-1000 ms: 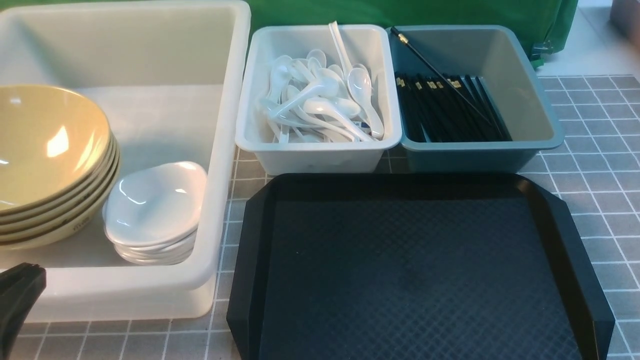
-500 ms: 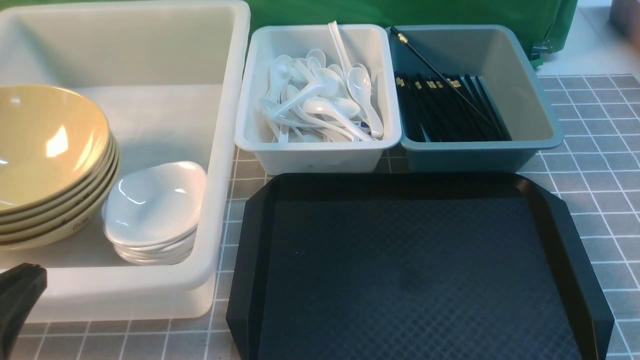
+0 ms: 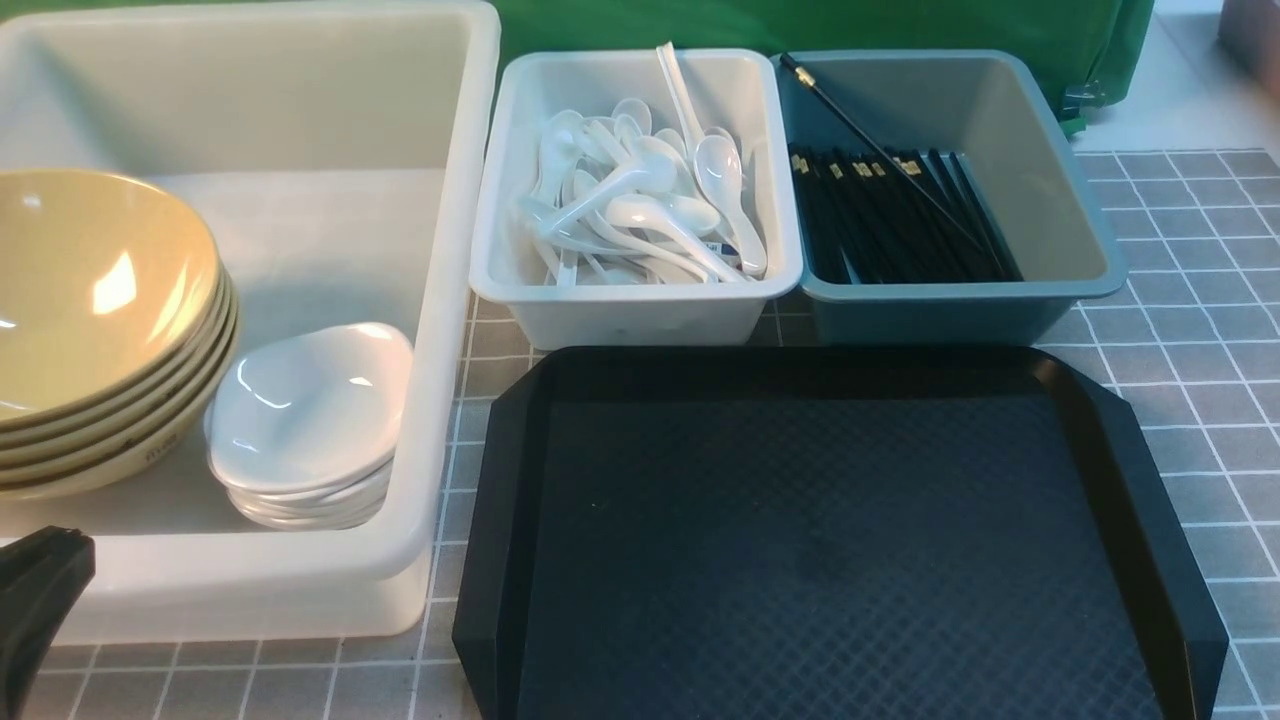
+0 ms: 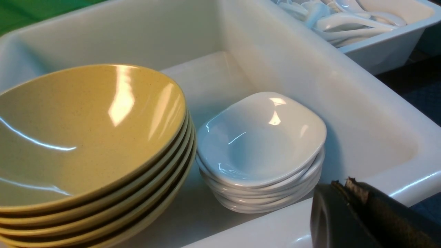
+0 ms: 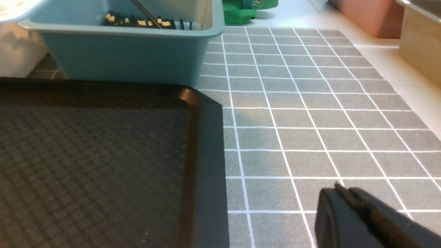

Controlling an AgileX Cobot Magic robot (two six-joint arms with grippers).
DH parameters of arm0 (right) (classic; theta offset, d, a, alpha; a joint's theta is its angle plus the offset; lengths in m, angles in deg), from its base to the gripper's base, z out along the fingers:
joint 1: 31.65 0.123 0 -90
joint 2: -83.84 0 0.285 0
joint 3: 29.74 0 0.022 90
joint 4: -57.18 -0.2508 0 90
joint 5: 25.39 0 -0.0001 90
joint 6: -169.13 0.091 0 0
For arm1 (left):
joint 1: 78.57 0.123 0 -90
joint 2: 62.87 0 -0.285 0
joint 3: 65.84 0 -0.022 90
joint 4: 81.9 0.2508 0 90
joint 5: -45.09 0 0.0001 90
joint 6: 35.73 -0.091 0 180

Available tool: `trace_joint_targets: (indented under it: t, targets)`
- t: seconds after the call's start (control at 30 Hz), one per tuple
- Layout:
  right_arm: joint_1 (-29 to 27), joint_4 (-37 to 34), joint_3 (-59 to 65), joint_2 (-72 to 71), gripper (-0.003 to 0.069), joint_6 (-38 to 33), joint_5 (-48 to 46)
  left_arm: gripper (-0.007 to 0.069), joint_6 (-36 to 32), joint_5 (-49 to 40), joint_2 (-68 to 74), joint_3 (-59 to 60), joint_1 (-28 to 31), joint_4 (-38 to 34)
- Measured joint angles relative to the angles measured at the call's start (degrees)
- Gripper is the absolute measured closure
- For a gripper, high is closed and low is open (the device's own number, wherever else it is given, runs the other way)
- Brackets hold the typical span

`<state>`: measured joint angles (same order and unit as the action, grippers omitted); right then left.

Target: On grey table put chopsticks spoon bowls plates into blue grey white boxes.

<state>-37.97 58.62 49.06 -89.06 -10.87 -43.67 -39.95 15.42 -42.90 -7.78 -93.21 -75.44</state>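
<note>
Over on the far left, the left gripper (image 3: 40, 575) sits closed and empty by the big translucent white tub (image 3: 455, 300) holding stacked olive-yellow bowls (image 3: 95, 290) and small white dishes (image 3: 310, 400). Next, white soup spoons (image 3: 640, 200) fill the pale bin (image 3: 640, 310), black chopsticks (image 3: 890, 220) the blue-grey bin (image 3: 950, 310). Right gripper (image 5: 348, 203), shut too, hangs over the grey gridded table (image 5: 310, 113) beside the black textured tray (image 3: 820, 540).

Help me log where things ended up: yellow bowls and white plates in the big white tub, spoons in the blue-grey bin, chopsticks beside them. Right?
Not quite. The front view shows the spoons in the pale grey-white bin; the chopsticks fill the blue-grey bin. The rest holds.
</note>
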Motion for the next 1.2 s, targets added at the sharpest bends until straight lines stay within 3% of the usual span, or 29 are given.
trace_joint_targets:
  t: [1.2]
  targets:
    - [4.28,-0.35,0.0,0.0,0.0605,0.0,0.0,0.0633,0.0,0.0,0.0,0.0,0.0,0.0]
